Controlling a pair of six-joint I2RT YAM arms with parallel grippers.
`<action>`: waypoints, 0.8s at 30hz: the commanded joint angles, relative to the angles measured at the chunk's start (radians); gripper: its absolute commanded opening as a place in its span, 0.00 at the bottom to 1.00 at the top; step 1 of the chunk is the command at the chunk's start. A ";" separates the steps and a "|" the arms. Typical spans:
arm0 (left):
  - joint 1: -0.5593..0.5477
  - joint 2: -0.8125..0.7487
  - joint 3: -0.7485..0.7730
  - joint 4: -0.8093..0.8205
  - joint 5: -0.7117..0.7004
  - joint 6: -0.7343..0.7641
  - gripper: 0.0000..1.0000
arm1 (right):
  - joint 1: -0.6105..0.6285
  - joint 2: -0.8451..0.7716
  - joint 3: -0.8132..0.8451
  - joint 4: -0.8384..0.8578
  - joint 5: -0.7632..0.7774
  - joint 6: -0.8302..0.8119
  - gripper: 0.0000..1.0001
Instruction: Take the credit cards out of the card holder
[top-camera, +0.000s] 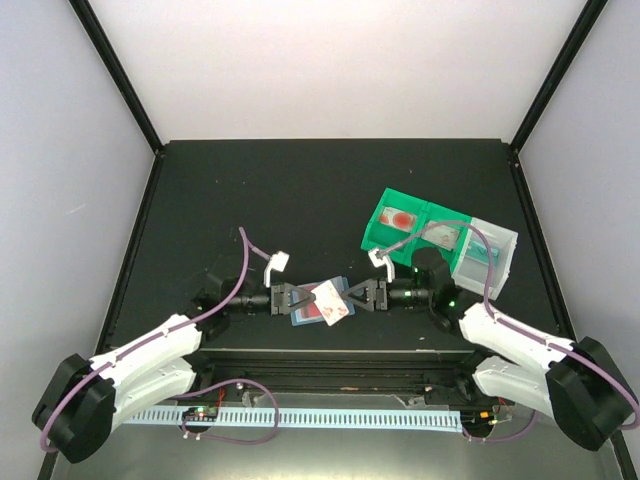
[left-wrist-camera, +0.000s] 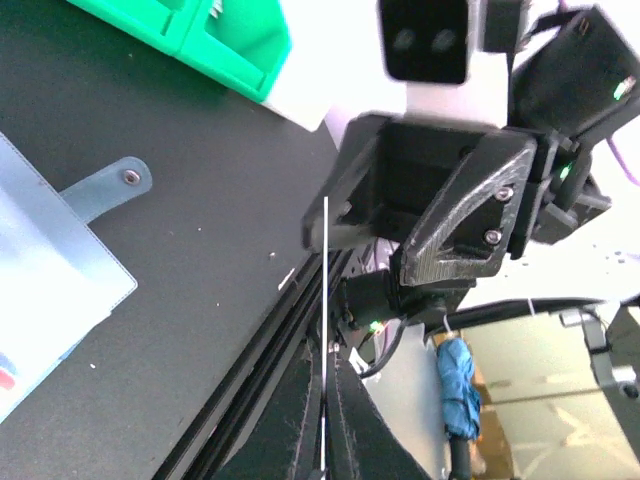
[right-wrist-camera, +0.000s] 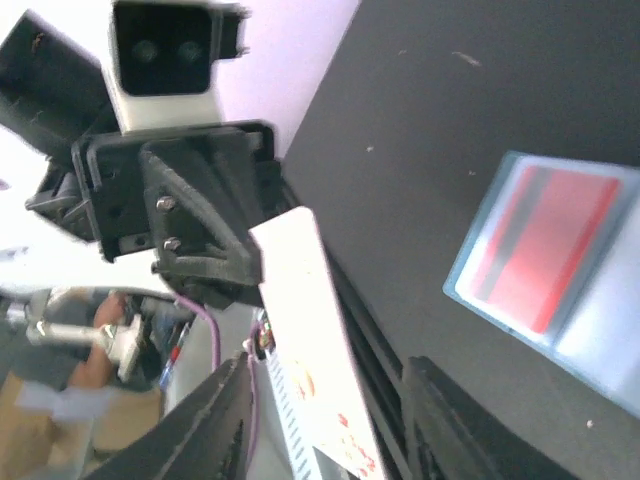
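Observation:
A whitish-pink credit card with red marks (top-camera: 333, 302) is held in the air between the two grippers, above the light blue card holder (top-camera: 309, 312). My left gripper (top-camera: 303, 299) is shut on this card, which shows edge-on as a thin white line between its fingers in the left wrist view (left-wrist-camera: 325, 300). My right gripper (top-camera: 358, 296) is open, with its fingers spread on either side of the card (right-wrist-camera: 310, 350) and not touching it. The card holder (right-wrist-camera: 600, 330) lies flat on the table with a red card (right-wrist-camera: 548, 245) in a pocket. Its strap tab (left-wrist-camera: 105, 190) shows in the left wrist view.
Green compartment bins (top-camera: 408, 228) and a clear bin (top-camera: 487, 257) stand behind my right arm, with small items inside. The green bin (left-wrist-camera: 200, 40) also shows in the left wrist view. The table's near edge rail (top-camera: 330, 355) runs just under the grippers.

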 joint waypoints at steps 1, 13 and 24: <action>0.002 -0.004 -0.014 0.125 -0.081 -0.112 0.02 | 0.006 -0.009 -0.135 0.315 0.168 0.305 0.47; 0.001 -0.089 -0.128 0.248 -0.416 -0.404 0.02 | 0.162 0.047 -0.205 0.571 0.482 0.574 0.52; -0.002 -0.233 -0.160 0.213 -0.552 -0.490 0.02 | 0.240 0.185 -0.093 0.625 0.558 0.623 0.41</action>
